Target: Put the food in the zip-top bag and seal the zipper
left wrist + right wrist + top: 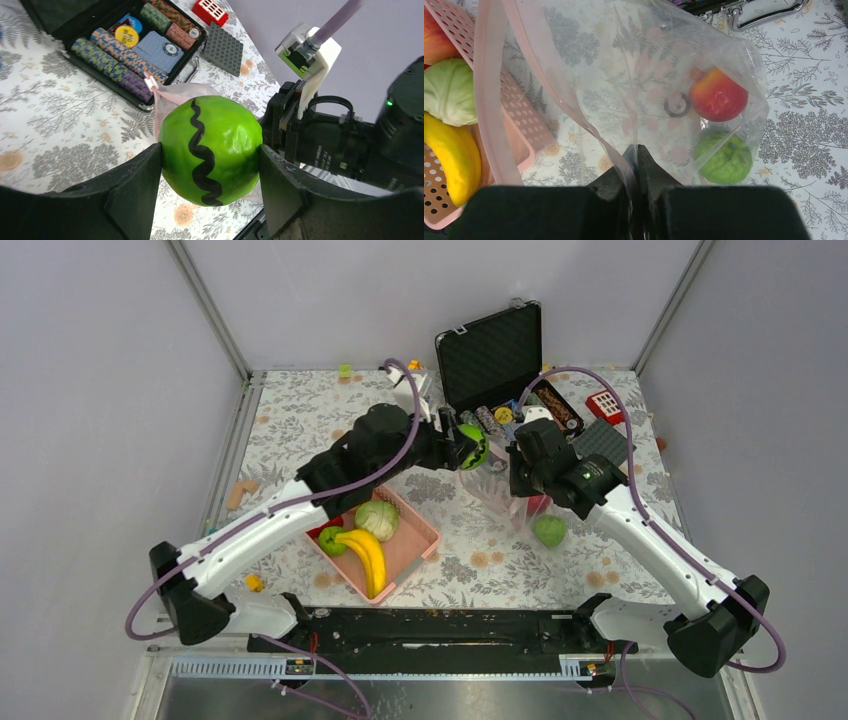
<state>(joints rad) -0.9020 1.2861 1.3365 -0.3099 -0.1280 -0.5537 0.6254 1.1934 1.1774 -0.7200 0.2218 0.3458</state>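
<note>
My left gripper is shut on a green round fruit with a black wavy stripe and holds it in the air beside the right gripper, over the bag's mouth. My right gripper is shut on the edge of the clear zip-top bag and holds it up, its pinkish zipper strip hanging at the left. Inside the bag lie a red apple and a green fruit. The pink basket holds the cabbage, the banana bunch and a green fruit.
An open black case with poker chips stands at the back. A grey plate and a red block lie to its right. Small loose pieces lie along the table's left and back edges.
</note>
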